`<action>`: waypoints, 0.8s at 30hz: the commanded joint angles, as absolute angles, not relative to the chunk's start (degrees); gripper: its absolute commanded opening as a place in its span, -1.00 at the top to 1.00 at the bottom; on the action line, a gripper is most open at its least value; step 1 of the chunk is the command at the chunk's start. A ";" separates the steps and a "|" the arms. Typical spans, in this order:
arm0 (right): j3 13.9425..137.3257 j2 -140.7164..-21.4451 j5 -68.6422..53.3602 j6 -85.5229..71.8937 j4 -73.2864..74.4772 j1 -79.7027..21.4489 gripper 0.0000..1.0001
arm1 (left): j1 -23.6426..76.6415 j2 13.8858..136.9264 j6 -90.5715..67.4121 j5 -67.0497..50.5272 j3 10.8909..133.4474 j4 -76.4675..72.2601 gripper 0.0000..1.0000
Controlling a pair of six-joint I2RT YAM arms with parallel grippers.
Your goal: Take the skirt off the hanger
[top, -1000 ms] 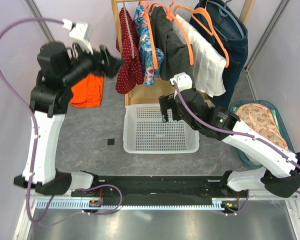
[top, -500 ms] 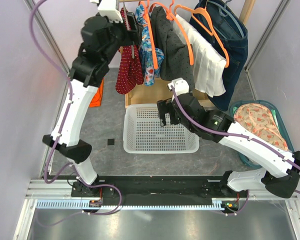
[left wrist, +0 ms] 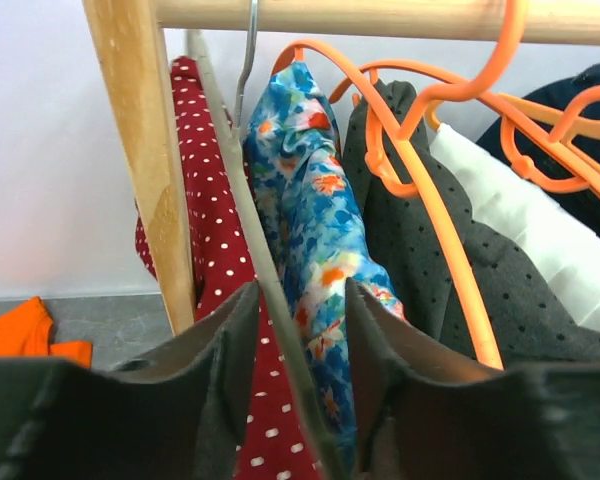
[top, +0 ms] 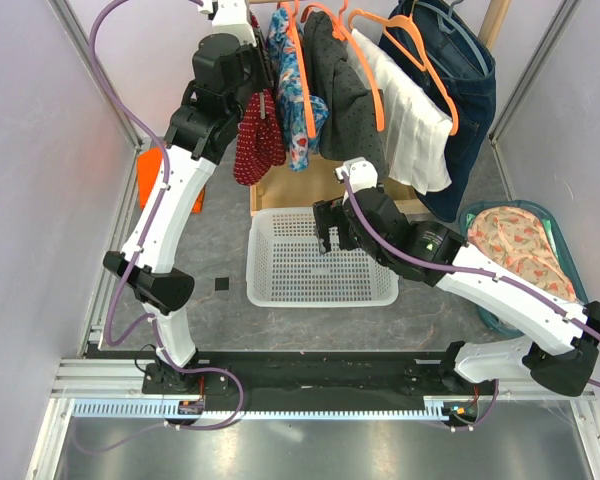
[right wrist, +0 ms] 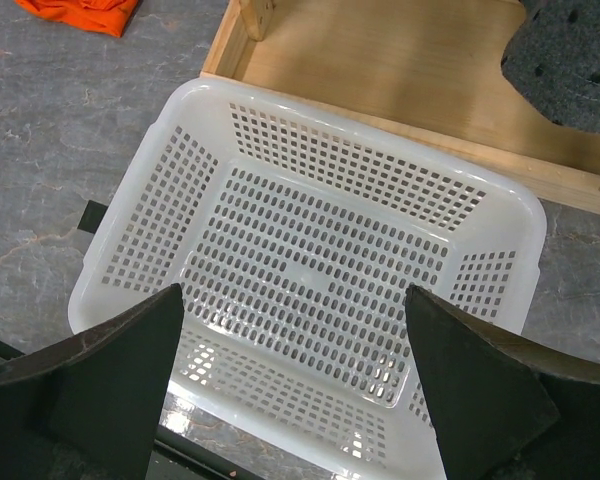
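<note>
Left gripper up at the rail, jaws parted around the grey hanger.

A second ago the left arm was out by the orange cloth. It has since swung in to the red dotted skirt, which hangs on that hanger beside the wooden post, with a blue floral garment next along. The right gripper, barely moved, hovers wide open over the white basket. Only the left wrist view shows the hanger's flat arm between the fingers.

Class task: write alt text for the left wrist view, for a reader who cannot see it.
The left gripper is open, its dark fingers either side of a grey hanger that lies against a red polka-dot garment. Beside it hang a blue floral garment and darker clothes on orange hangers under a wooden rail.
</note>
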State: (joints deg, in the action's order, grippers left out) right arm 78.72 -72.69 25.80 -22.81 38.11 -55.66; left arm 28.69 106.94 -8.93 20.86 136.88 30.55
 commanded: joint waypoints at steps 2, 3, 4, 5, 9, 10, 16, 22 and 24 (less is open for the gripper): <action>78.66 -71.19 27.33 -24.17 36.83 -55.90 -0.96 | 28.65 106.17 -7.21 22.50 136.15 28.04 0.34; 78.66 -71.19 27.59 -24.08 36.83 -55.99 -0.96 | 28.65 106.17 -7.21 22.33 135.88 28.12 0.38; 78.75 -71.02 27.60 -24.17 36.83 -55.99 -0.96 | 28.65 106.08 -7.12 22.15 135.70 28.12 0.44; 78.84 -70.75 27.77 -24.17 36.83 -55.90 -0.96 | 28.65 106.08 -7.03 22.06 135.62 28.30 0.49; 78.93 -70.14 28.21 -24.17 36.83 -55.90 -0.96 | 28.57 105.56 -6.68 21.80 134.30 28.39 0.83; 78.84 -69.96 28.13 -24.08 36.74 -55.90 -0.96 | 28.48 105.47 -6.42 20.93 134.04 28.48 0.90; 78.23 -69.96 28.39 -24.70 36.65 -55.90 -0.96 | 28.30 105.12 -6.24 19.25 133.86 28.74 0.96; 76.55 -70.05 28.21 -24.87 35.60 -55.90 -0.96 | 28.12 104.85 -4.14 14.16 138.16 27.86 0.96; 76.29 -70.05 28.21 -24.87 35.51 -55.81 -0.96 | 28.12 104.68 -2.56 10.92 141.14 27.69 0.96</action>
State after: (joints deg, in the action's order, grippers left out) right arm 77.21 -71.16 27.07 -24.08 37.36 -55.66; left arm 27.90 106.87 -6.81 18.61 135.26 29.32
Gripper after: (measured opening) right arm 0.982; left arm 0.053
